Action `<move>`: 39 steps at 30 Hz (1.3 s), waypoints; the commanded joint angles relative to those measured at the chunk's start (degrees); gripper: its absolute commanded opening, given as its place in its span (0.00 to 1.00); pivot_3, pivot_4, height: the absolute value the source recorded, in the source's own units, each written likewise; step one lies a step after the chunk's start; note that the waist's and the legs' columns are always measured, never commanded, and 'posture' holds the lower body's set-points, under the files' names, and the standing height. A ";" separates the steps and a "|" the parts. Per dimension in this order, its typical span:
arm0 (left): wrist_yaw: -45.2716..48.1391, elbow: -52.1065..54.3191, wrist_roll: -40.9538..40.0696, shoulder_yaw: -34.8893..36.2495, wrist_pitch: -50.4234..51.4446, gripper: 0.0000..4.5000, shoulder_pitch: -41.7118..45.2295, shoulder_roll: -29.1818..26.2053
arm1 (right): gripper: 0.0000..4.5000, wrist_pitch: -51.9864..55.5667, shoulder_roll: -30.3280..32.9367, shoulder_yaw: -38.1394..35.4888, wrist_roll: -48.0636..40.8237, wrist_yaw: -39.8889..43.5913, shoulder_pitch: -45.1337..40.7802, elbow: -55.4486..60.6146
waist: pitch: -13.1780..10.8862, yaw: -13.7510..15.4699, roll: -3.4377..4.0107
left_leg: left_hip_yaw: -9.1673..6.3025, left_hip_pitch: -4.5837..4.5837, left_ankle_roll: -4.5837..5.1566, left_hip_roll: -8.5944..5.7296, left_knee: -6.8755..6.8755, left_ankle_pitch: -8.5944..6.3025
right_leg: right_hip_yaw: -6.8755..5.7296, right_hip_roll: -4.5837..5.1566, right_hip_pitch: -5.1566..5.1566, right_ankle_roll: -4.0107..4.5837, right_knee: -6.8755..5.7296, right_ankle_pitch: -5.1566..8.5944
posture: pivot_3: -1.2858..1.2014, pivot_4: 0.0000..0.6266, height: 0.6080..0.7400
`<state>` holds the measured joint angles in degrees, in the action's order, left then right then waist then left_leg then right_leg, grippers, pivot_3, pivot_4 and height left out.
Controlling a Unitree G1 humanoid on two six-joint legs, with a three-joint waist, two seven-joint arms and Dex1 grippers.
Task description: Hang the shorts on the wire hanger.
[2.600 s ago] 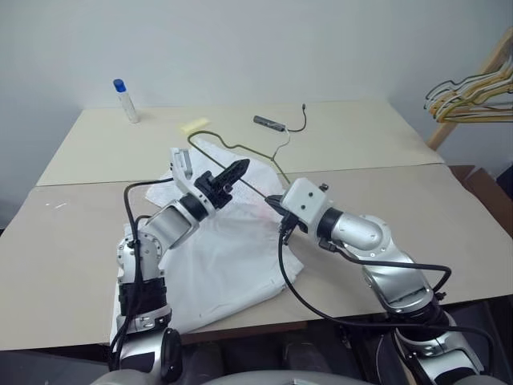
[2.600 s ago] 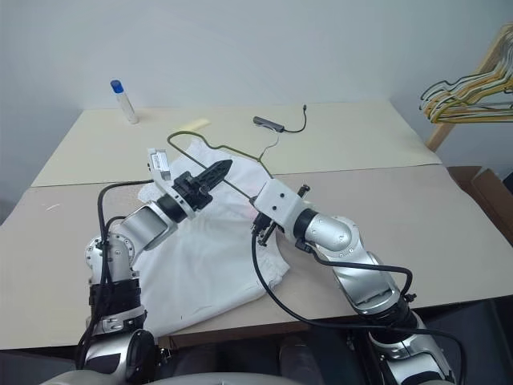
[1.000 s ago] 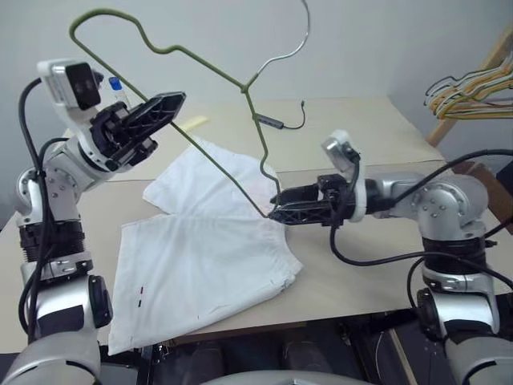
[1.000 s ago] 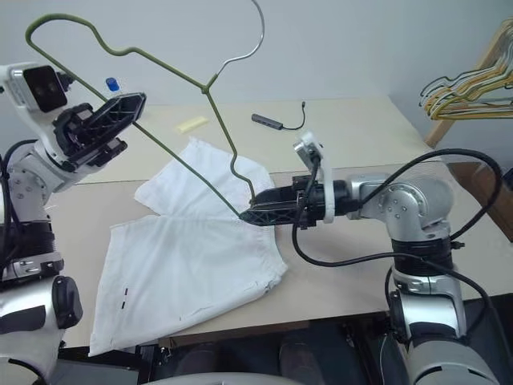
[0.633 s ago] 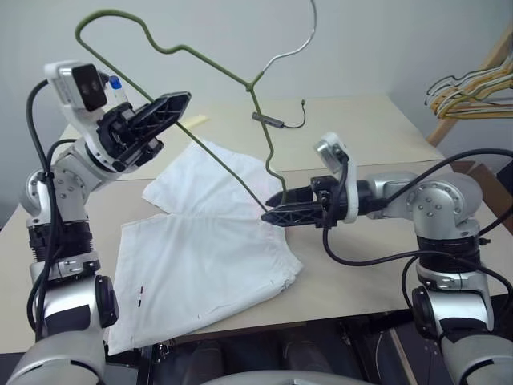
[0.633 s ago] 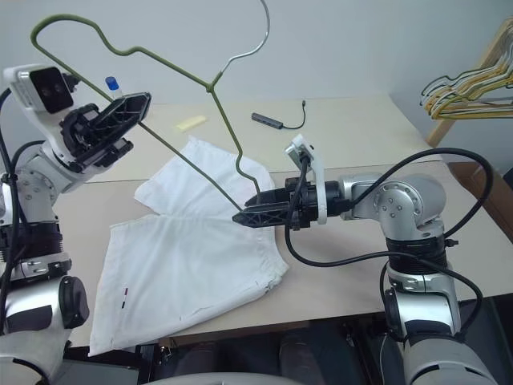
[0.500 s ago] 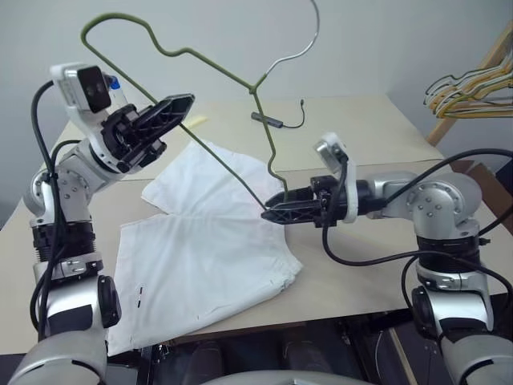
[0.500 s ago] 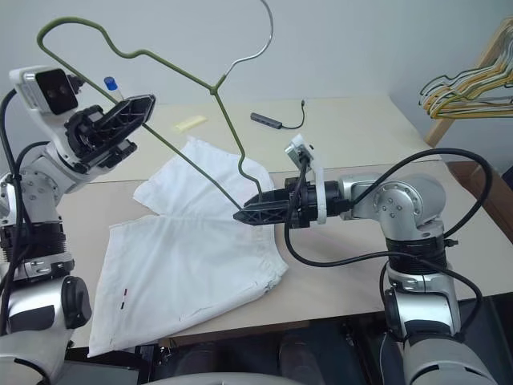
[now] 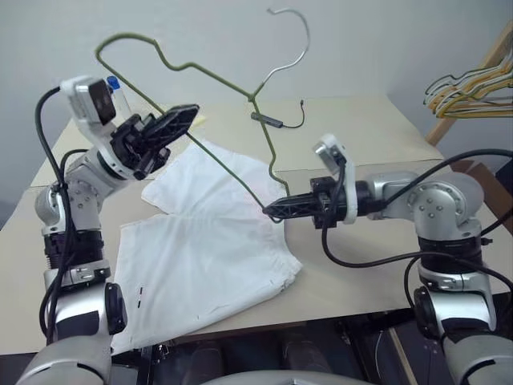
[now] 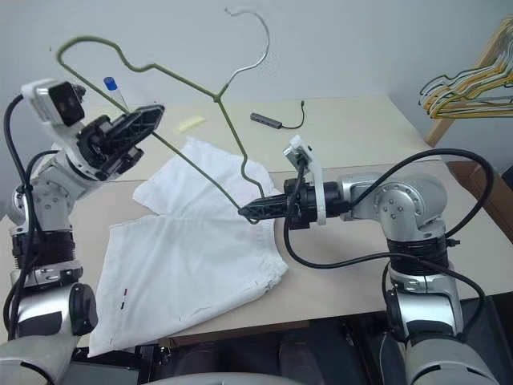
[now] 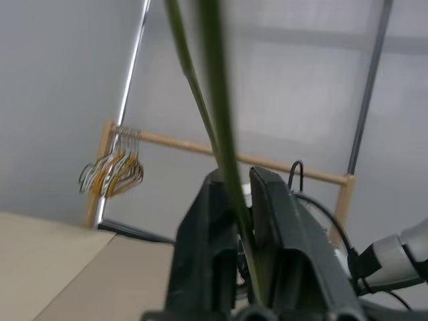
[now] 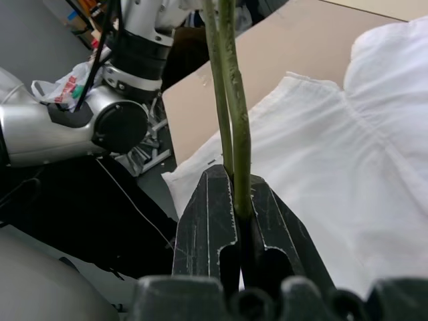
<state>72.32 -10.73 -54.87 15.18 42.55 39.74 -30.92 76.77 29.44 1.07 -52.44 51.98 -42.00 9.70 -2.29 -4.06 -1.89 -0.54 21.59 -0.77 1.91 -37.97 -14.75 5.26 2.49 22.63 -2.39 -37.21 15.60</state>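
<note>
The olive-green wire hanger point(image 9: 220, 79) is held tilted in the air above the table, its silvery hook point(image 9: 300, 40) uppermost. My left gripper point(image 9: 188, 113) is raised at the left, shut on the hanger's long bottom wire. In the left wrist view that wire point(image 11: 212, 80) runs between the fingers point(image 11: 207, 221). My right gripper point(image 9: 273, 211) points left at mid-table and is shut on the hanger's lower corner, just over the shorts' edge. The wire point(image 12: 231, 80) is pinched between its fingers point(image 12: 207, 214) in the right wrist view. The white shorts point(image 9: 204, 249) lie flat below, one leg reaching the table's front edge.
A blue-capped bottle point(image 10: 110, 83) stands at the back left behind my left wrist. A yellow note point(image 10: 191, 123) and a black cable with a grey adapter point(image 9: 268, 119) lie on the far table. A bunch of hangers point(image 9: 469, 88) hangs on a wooden rack at the right.
The hanger, lifted off the table earlier, has sunk a little and shifted right with my left hand. My right gripper, open a second ago, has closed on the hanger's lower corner.
</note>
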 commanded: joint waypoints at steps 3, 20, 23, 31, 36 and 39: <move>-0.55 1.52 4.03 -3.71 0.21 0.53 -0.88 -1.25 | 0.00 -0.80 -0.97 -4.69 -2.64 -3.17 -0.31 1.62 | 0.00 0.00 0.00 | 0.00 0.04 0.00 0.00 -0.03 0.00 | 0.00 0.00 0.01 -0.02 0.01 -0.01 | 0.50 0.00 1.00; 2.49 10.37 26.53 -18.03 -10.95 0.99 -14.74 -14.58 | 0.00 14.12 12.82 -20.45 -11.95 -12.73 22.88 6.00 | -0.04 -0.06 0.08 | 0.18 0.50 0.01 -0.01 -0.07 0.00 | 0.18 0.03 0.51 -0.05 -0.05 -0.04 | 0.48 0.00 1.00; 2.15 11.68 24.29 -16.70 -8.60 0.99 -14.93 -14.17 | 0.00 15.72 20.78 -19.68 -15.13 -5.78 28.40 0.21 | -0.04 -0.01 0.08 | 0.25 0.38 0.01 0.00 -0.09 0.00 | 0.22 0.02 0.36 -0.06 0.01 -0.06 | 0.48 0.00 1.00; 1.03 14.38 21.21 -15.10 -5.48 0.99 -15.12 -13.10 | 0.00 10.31 30.17 -10.49 -9.21 6.89 35.16 -8.13 | -0.03 -0.68 0.07 | 0.29 0.34 0.04 0.04 -0.16 0.02 | 0.25 -0.05 0.35 -0.40 0.01 0.07 | 0.49 0.00 1.00; 0.41 15.76 21.40 -15.47 -4.79 0.99 -15.38 -13.58 | 0.00 5.44 29.52 -5.57 -3.67 9.53 35.62 -13.17 | -0.03 -0.79 0.07 | 0.29 0.37 0.04 0.03 -0.20 0.02 | 0.26 -0.04 0.35 -0.40 0.01 0.05 | 0.49 0.00 1.00; 0.53 16.39 20.81 -14.93 -4.48 0.99 -15.51 -13.76 | 0.00 3.73 28.76 -5.17 -2.96 10.98 36.08 -13.67 | -0.03 -0.70 0.08 | 0.29 0.39 0.04 0.03 -0.25 0.01 | 0.26 -0.04 0.35 -0.40 0.01 0.03 | 0.49 0.00 1.00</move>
<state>72.76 3.84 -33.00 -1.17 37.80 24.05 -43.99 82.08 58.38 -3.20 -55.21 61.16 -5.68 -4.31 -2.32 -4.76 -1.81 -0.25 21.98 -0.73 1.94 -38.22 -14.74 5.52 2.45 22.98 -2.79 -37.20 15.63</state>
